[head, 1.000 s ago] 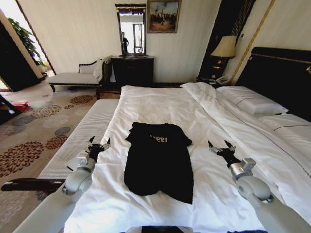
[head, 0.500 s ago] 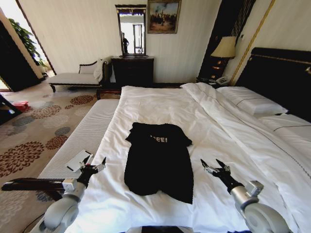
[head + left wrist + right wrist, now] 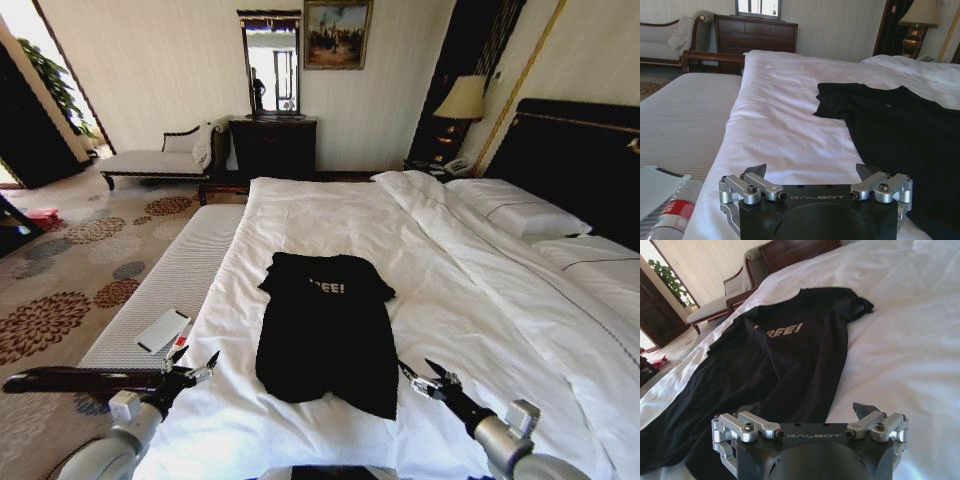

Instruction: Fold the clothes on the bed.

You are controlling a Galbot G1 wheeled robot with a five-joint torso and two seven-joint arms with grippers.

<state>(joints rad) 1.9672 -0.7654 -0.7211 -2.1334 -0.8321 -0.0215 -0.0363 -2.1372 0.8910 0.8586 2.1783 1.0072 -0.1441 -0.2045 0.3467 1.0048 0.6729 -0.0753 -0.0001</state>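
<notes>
The black top (image 3: 325, 330) is lying flat on the bed (image 3: 470, 300), between the two grippers and a little beyond them. The left gripper (image 3: 190, 368) is hovering near the bed's left edge with its fingers spread, the top's lower hem off to its right, apart from it. The right gripper (image 3: 422, 376) is hovering over bare sheet with its fingers spread too, just beside the top's lower right corner and not touching it.

In the right wrist view the top (image 3: 770, 360) is spreading away from that gripper (image 3: 807, 412), soft and matte, with pale lettering on the chest and slight wrinkles along its sides. In the left wrist view the top (image 3: 900, 125) is lying ahead of that gripper (image 3: 812, 172), on smooth, lightly creased white bedding.

Open white sheet is running wide beyond the right gripper. Outside the left gripper a grey ribbed bench (image 3: 165, 290) is sitting against the bed, with a plastic bottle (image 3: 670, 215) lying on it.
</notes>
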